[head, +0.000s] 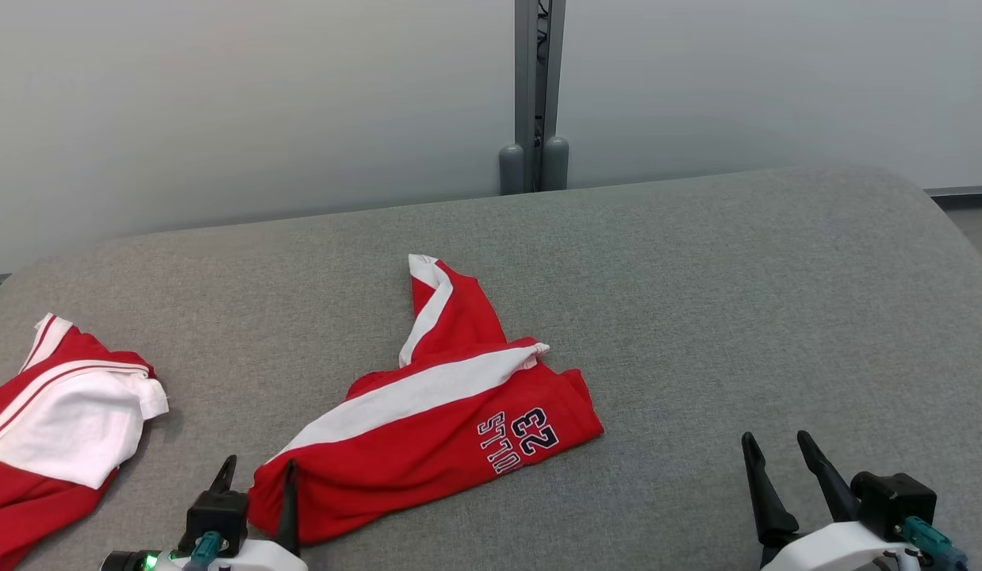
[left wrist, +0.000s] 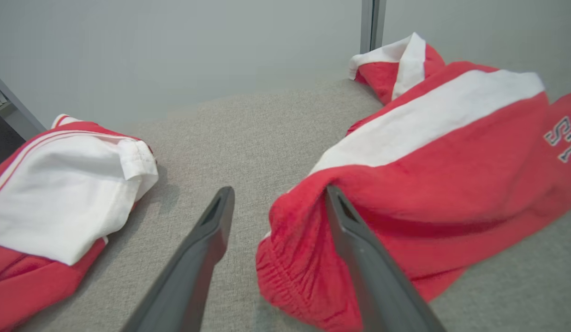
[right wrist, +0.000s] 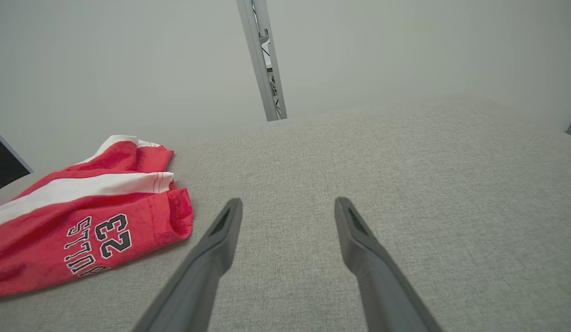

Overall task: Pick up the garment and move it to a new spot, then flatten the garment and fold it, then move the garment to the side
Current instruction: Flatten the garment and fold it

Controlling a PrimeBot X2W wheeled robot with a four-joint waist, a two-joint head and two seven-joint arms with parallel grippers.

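On the grey fabric-covered table [head: 737,301], left of centre, the red basketball shorts [head: 427,428] lie rumpled, with the white side stripe up, one leg twisted away toward the wall and the "BULLS 23" print [head: 523,440] at the end nearer my right. I judge the pick-up step is in hand, as nothing is flattened or folded yet. My left tool [head: 260,464] stands wide open at the gathered waistband corner, one finger against the red cloth and the other over bare table, holding nothing. My right tool [head: 775,438] is open too and empty, well apart from the shorts. Next, the left tool should sink a little and close on the waistband edge without pinching the table's cover — and the right should come across to the printed end. A second red-and-white garment [head: 55,412] sits at the far left edge. Behind is a pale grey panelled wall [head: 221,103] with a metal post [head: 535,87] at its seam.
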